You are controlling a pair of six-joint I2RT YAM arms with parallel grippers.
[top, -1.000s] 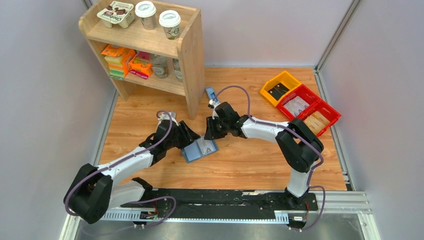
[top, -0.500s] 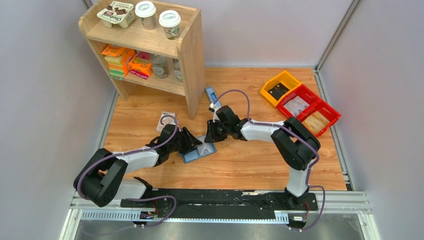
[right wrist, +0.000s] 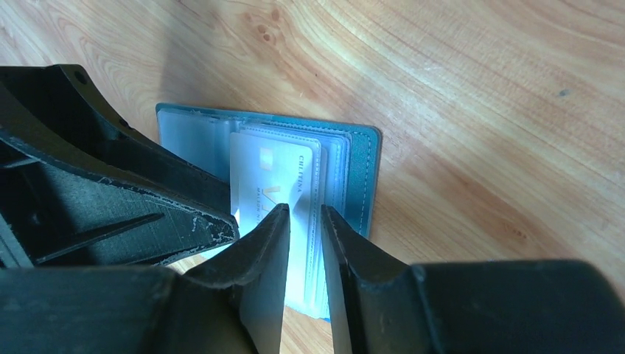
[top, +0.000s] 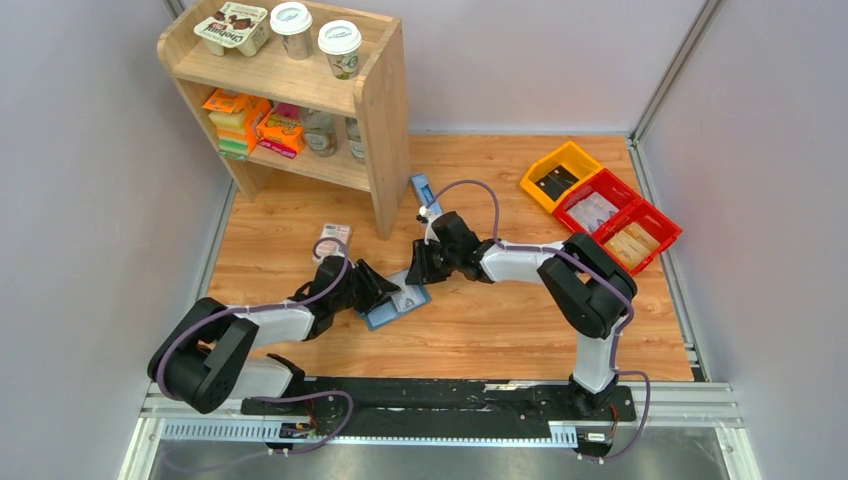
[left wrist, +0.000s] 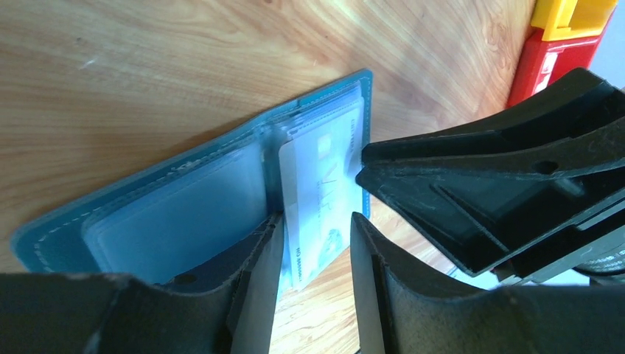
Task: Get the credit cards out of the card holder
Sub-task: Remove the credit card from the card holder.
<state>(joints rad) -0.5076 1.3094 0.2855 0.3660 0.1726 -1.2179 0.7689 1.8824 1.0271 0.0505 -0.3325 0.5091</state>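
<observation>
Left pincer (left wrist: 317,228) crept nearer; card holder (left wrist: 177,214) flat between it, right pincer (right wrist: 304,214).

Count: 2 arms, left arm (top: 270,320) and right arm (top: 520,262), with 1 two-finger gripper each: left gripper (left wrist: 315,221), right gripper (right wrist: 305,214). 1 teal card holder (top: 400,300). 1 pale printed card (right wrist: 265,177) visible; any beneath it can't be counted. 1 wooden shelf unit (top: 385,100). 2 lidded paper cups (top: 291,18) (top: 340,38). 1 multipack of dessert pots (top: 232,25). 2 clear jars (top: 320,130) (top: 355,135). Orange and green packs (top: 240,118), too overlapped to count. 3 bins: 1 yellow bin (top: 572,148), 2 red bins (top: 622,182) (top: 668,230). 1 narrow blue-and-white box (top: 422,188). 1 pink-and-white flat pack (top: 333,240).
</observation>
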